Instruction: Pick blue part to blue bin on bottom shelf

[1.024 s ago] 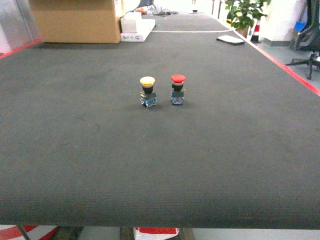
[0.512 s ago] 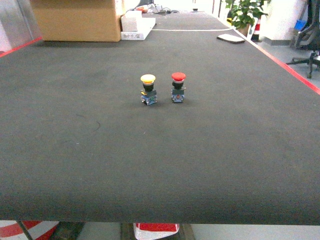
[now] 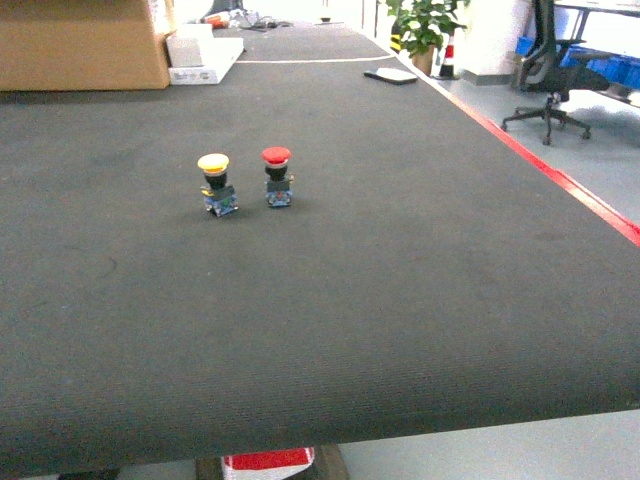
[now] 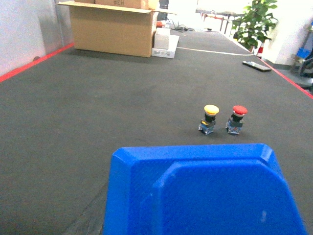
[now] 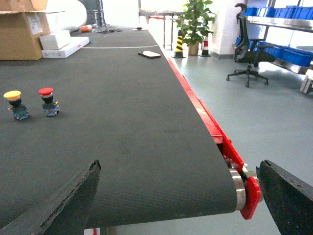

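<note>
A bright-blue plastic piece with bevelled corners, the blue part, fills the bottom of the left wrist view. It hangs above the black belt right where my left gripper's jaws are, and it hides the fingers that hold it. My right gripper is open, its two dark fingers spread wide over the belt's near right end, with nothing between them. Blue crates stand on a steel rack far to the right. I cannot tell which one is the blue bin. The head view shows neither gripper.
Two push buttons stand mid-belt, one yellow-capped and one red-capped. A cardboard box and white boxes sit at the far end. The belt's red side rail and end roller border open floor with an office chair.
The head view has swung to the right. The two buttons now sit further left in the frame, and the office chair and floor have come further into sight.
</note>
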`<state>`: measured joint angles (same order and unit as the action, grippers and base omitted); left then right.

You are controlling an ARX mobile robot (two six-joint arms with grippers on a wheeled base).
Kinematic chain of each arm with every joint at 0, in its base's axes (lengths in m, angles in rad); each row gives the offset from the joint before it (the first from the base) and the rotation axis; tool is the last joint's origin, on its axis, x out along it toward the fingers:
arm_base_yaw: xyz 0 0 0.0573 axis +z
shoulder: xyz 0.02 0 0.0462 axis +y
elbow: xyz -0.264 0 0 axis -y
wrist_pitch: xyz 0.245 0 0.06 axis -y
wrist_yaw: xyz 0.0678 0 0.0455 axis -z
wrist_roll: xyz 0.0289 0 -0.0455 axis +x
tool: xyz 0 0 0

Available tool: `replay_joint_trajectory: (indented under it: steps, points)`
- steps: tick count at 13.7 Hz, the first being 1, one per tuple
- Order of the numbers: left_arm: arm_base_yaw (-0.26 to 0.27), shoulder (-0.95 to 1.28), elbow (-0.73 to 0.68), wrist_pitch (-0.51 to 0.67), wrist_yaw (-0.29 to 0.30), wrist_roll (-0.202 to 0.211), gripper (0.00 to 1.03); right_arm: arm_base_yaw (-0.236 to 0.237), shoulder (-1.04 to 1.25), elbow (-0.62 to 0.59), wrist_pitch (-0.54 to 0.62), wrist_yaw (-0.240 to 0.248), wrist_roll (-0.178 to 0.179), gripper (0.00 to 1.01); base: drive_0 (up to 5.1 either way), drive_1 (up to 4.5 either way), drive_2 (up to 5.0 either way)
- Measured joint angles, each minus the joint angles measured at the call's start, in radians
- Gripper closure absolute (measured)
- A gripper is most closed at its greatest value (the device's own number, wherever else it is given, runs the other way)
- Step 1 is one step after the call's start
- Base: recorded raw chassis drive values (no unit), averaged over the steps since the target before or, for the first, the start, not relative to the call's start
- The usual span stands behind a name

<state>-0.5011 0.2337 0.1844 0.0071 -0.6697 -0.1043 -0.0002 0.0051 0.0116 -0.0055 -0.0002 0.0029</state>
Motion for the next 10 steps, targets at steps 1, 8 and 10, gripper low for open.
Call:
replay_joint_trajectory:
  steps: [1,8,10]
  points:
    - [0.0,0.0,0.0,0.0,0.0,0.0,0.59,0.0,0.0,0.0,0.0,0.0,0.0,0.03,-1.6,-1.63,-1.6]
    - [0.0,0.0,0.0,0.0,0.0,0.0,0.59,0.0,0.0,0.0,0.0,0.0,0.0,0.03,-1.6,-1.56,-1.6]
    - [0.0,0.0,0.0,0.0,0.0,0.0,0.59,0.0,0.0,0.0,0.0,0.0,0.0,0.03,-1.6,-1.57,-1.6]
